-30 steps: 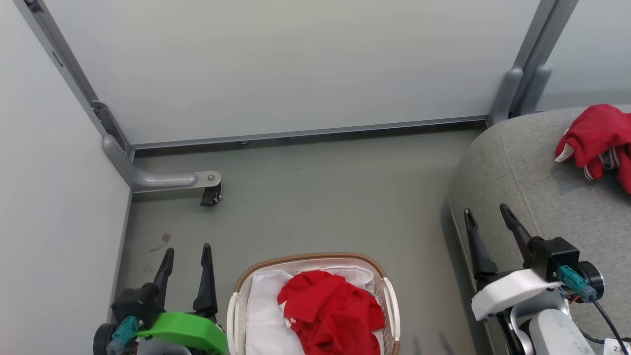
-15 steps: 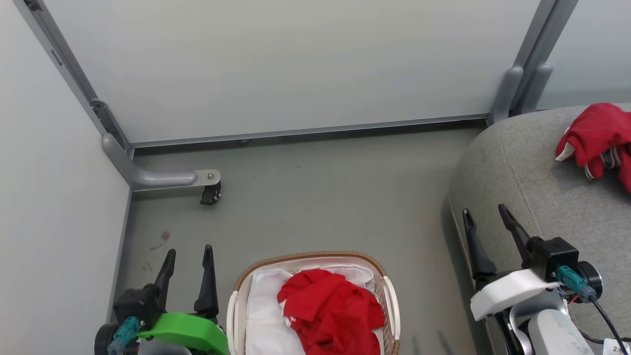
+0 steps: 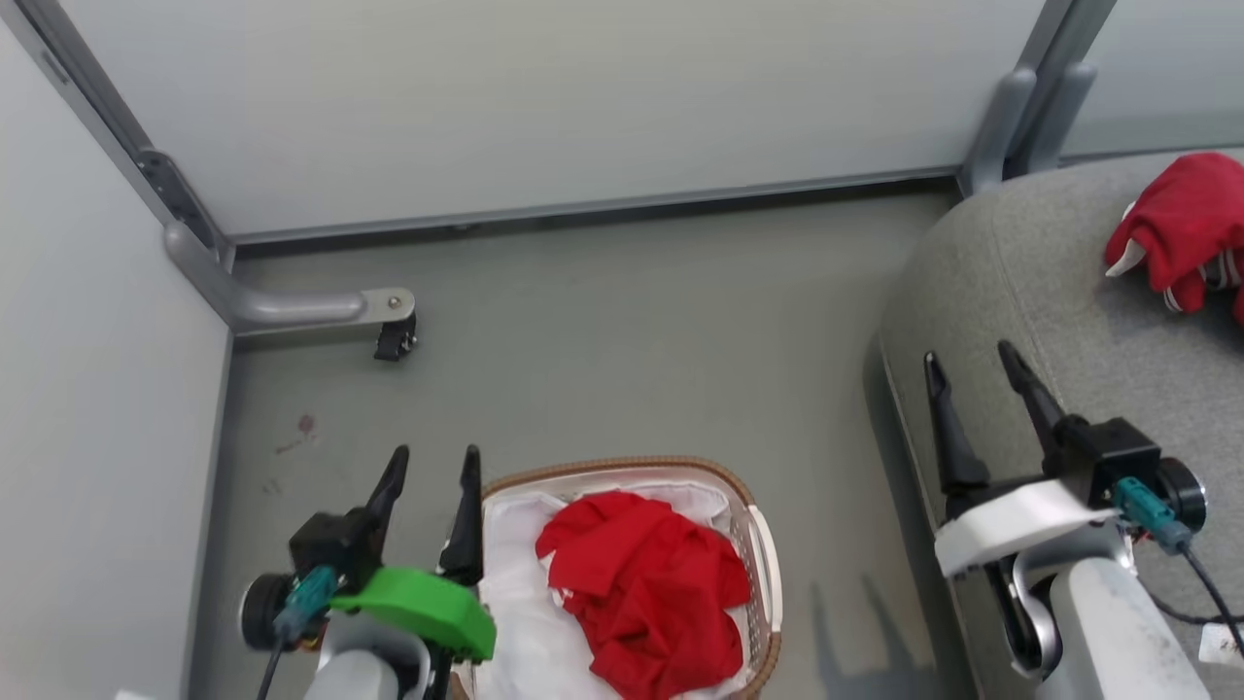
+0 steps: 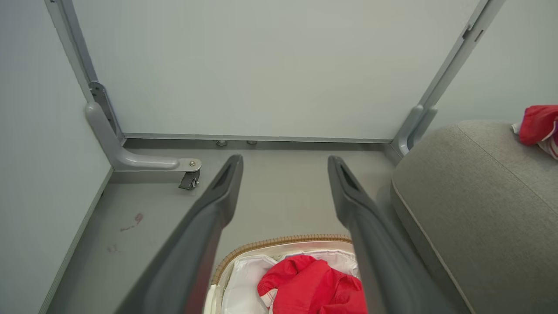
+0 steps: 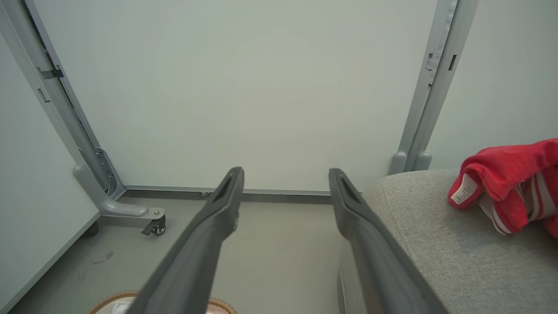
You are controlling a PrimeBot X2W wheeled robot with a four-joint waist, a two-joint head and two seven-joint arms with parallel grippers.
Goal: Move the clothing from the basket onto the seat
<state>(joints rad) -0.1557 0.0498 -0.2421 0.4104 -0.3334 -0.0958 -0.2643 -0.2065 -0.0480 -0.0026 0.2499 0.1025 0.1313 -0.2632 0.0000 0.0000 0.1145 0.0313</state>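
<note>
A plain red garment lies crumpled in the white basket with the brown rim, on the white liner. The same garment shows between my left fingers in the left wrist view, inside the basket. A red garment with white striped trim rests on the grey seat at the far right, also seen as a striped garment on the seat. My left gripper is open at the basket's left rim. My right gripper is open over the seat's left edge.
Pale partition walls close the floor at the back and left. A grey metal foot with a small black caster juts onto the floor at the left. A grey post stands behind the seat. A reddish stain marks the floor.
The head view has shifted, so the scene sits higher in it. My left gripper has moved right to the basket's left rim. The garments have not moved.
</note>
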